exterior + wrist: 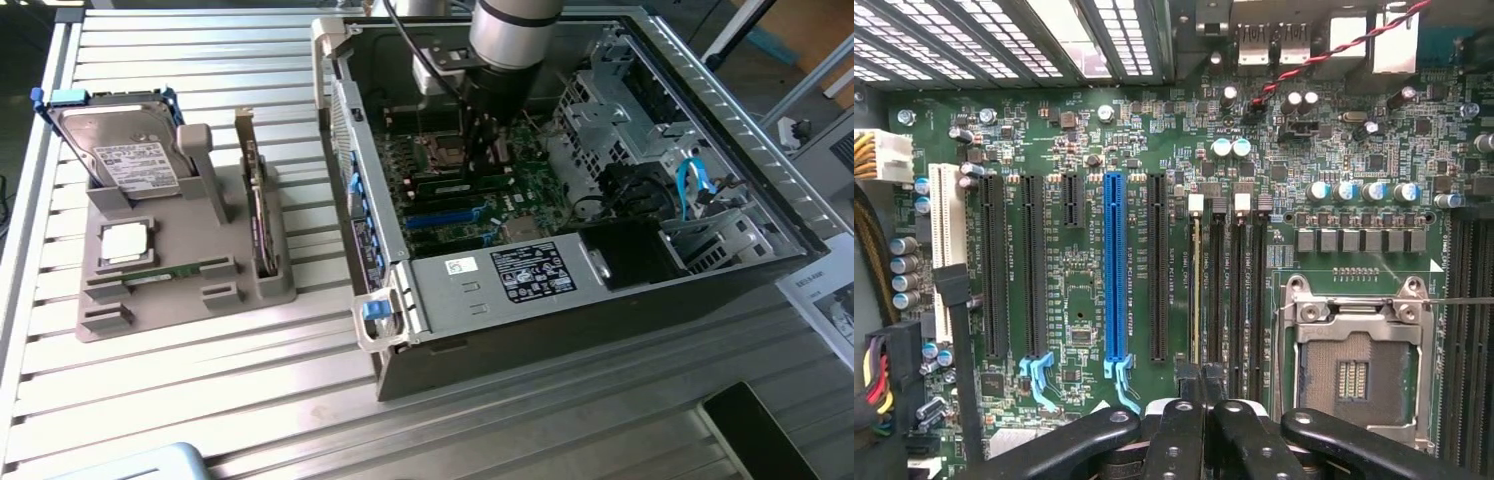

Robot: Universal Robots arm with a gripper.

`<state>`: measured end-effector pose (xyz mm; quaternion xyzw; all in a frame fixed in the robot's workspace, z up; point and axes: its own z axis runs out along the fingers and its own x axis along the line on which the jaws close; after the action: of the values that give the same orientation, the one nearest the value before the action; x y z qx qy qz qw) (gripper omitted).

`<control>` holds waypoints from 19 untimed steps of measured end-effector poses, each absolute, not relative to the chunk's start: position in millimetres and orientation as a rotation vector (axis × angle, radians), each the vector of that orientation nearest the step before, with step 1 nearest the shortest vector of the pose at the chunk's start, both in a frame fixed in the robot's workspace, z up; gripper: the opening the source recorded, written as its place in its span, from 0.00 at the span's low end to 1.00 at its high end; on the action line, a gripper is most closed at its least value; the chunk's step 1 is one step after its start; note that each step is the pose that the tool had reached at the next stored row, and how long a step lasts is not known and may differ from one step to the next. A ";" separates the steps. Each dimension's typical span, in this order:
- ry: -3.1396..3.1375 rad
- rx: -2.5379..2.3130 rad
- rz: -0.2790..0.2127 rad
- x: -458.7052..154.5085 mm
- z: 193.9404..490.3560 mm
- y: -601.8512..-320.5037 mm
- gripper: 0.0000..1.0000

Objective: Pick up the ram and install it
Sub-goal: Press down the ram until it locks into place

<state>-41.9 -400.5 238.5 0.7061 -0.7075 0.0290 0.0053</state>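
A grey moulded plastic tray [160, 310] is seen holding a silver boxy hard drive [127, 155] propped upright, a tall expansion card [254, 200] stood on edge, and a second ram [171, 272] stick. The ram is a thin, narrow green circuit-board stick, standing in a memory slot on the motherboard. Beside the tray, an open black metal computer case [747, 120] contains a green motherboard [1094, 140]. The black gripper [1201, 378] is lowered inside that case over the dark memory slots [1239, 290], its jaws pressed together, right at the ram.
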 end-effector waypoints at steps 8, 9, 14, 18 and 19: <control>-2.215 2.211 0.091 -41.9 244.3 -400.5 0.11; -2.215 2.211 0.091 -41.9 244.8 -400.5 0.11; -2.215 2.211 0.091 -41.9 248.7 -400.5 0.11; -2.215 2.211 0.091 -41.9 248.9 -400.5 0.11; -2.215 2.211 0.091 -42.0 248.9 -400.5 0.11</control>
<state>-42.0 -400.5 248.9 0.7062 -0.7074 0.0289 0.0054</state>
